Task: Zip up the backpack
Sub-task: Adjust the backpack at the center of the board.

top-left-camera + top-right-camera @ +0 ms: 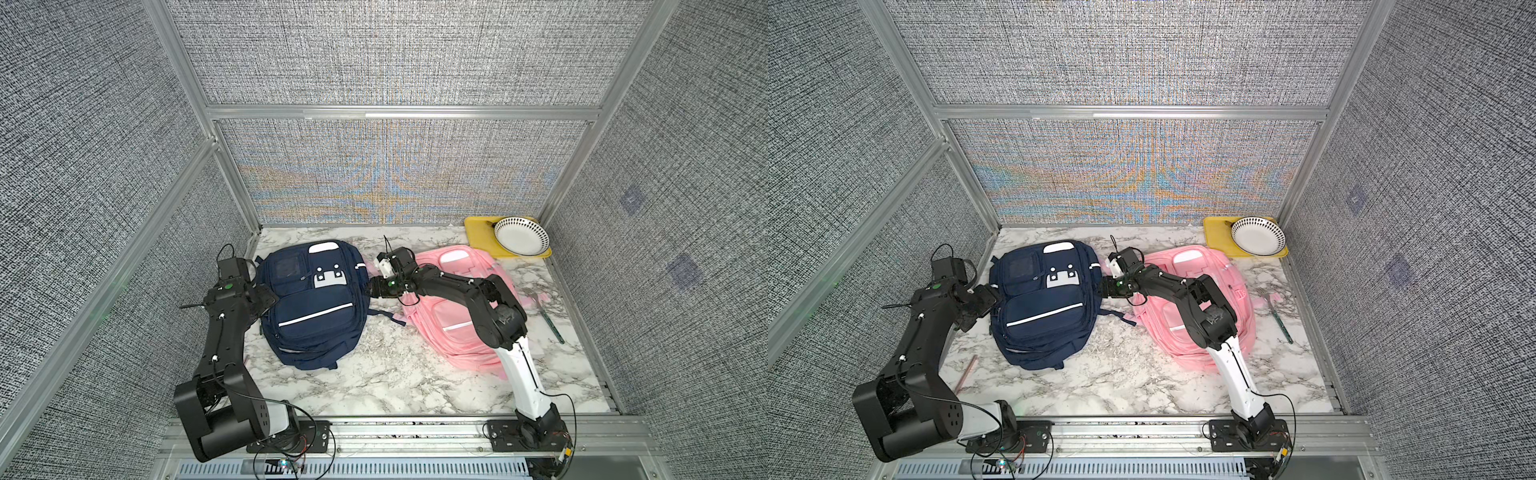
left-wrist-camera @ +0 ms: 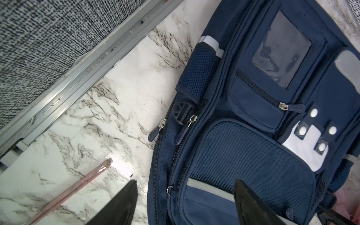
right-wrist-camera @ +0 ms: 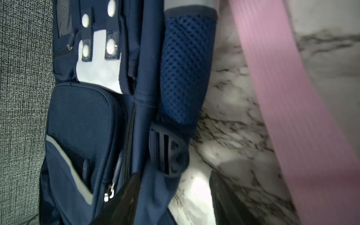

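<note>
Left gripper [image 2: 185, 181]: jaws spread wide at the side of the navy backpack [image 2: 253, 126], one finger over the marble table [image 2: 109, 109] and the other over the bag's front pocket. Nothing is held.
Right gripper [image 3: 173, 175]: jaws parted astride the bag's opposite edge, close to a black buckle [image 3: 169, 153]. Marble shows between the fingers.
Backpack's place: flat and front up, left of centre on the table, just beside a pink backpack [image 1: 461, 257] lying under the right arm.
Left wrist view alone: two zipper pulls [image 2: 191, 118] close together on the bag's side, and a third pull [image 2: 283, 106] under the window pocket.
Pink stick [image 1: 965, 374]: on the marble by the left arm, seen in a top view and from the left wrist.
Yellow tray [image 1: 478, 241]: in the far right corner, carrying a white bowl [image 1: 521, 237] with a dashed rim.
Fork [image 1: 546, 313]: on the table, near the pink bag.
</note>
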Controlling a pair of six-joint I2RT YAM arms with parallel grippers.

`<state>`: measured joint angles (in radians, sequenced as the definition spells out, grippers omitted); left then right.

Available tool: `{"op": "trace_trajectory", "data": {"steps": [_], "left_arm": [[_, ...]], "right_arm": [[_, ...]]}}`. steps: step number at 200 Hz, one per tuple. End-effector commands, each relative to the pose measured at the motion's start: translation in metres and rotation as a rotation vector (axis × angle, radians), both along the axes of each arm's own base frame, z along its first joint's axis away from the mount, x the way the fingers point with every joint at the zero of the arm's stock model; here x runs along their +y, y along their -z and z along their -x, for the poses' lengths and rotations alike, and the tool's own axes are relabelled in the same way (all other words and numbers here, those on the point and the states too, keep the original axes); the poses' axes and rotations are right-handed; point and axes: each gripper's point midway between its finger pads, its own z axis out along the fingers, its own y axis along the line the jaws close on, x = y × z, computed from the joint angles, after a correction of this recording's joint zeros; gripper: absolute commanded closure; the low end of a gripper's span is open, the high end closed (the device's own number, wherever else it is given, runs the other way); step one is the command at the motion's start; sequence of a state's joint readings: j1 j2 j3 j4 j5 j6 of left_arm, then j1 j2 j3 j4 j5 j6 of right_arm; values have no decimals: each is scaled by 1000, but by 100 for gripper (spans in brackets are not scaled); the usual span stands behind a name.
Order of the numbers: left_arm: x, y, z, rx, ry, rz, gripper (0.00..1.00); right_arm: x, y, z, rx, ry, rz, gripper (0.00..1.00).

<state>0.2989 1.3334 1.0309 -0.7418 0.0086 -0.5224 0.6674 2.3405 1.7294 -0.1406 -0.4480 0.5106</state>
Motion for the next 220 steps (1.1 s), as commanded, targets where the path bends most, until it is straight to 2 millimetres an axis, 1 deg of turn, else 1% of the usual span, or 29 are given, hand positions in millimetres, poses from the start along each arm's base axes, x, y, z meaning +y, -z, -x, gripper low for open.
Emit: {"op": "trace_trajectory", "data": {"steps": [1,13,26,38,45,62,72,94,121,157,184,201,220], "left_arm": [[-1,2,0,5,17,3,20],[0,2,1,8,16,2,20],[0,1,1,2,13,2,20],[0,1,1,-2,11,2,20],[1,0,1,-4,11,2,20],[1,0,0,-4,13,4,20],[1,2,1,-1,14,8,20],[1,4,1,5,15,15,20],[0,6,0,8,21,21,20],[-4,8,-2,8,35,41,20],[-13,16,-8,0,58,100,22],[-19,22,-14,-15,60,144,23],[-24,27,-24,-39,70,182,24]], "right_arm": [[11,6,12,47,-40,1,40],[11,11,13,57,-38,9,42],[8,18,12,72,-29,22,45],[5,24,12,81,-24,34,53],[3,27,11,84,-21,42,62],[-7,31,3,77,11,68,89],[-15,32,-3,72,33,80,100],[-37,31,-15,53,75,117,100],[-64,22,-25,19,84,151,100],[-90,18,-33,-5,78,203,100],[-96,18,-37,-6,72,201,100],[-95,16,-39,-15,63,198,100],[-89,11,-38,-22,40,165,85]]}}
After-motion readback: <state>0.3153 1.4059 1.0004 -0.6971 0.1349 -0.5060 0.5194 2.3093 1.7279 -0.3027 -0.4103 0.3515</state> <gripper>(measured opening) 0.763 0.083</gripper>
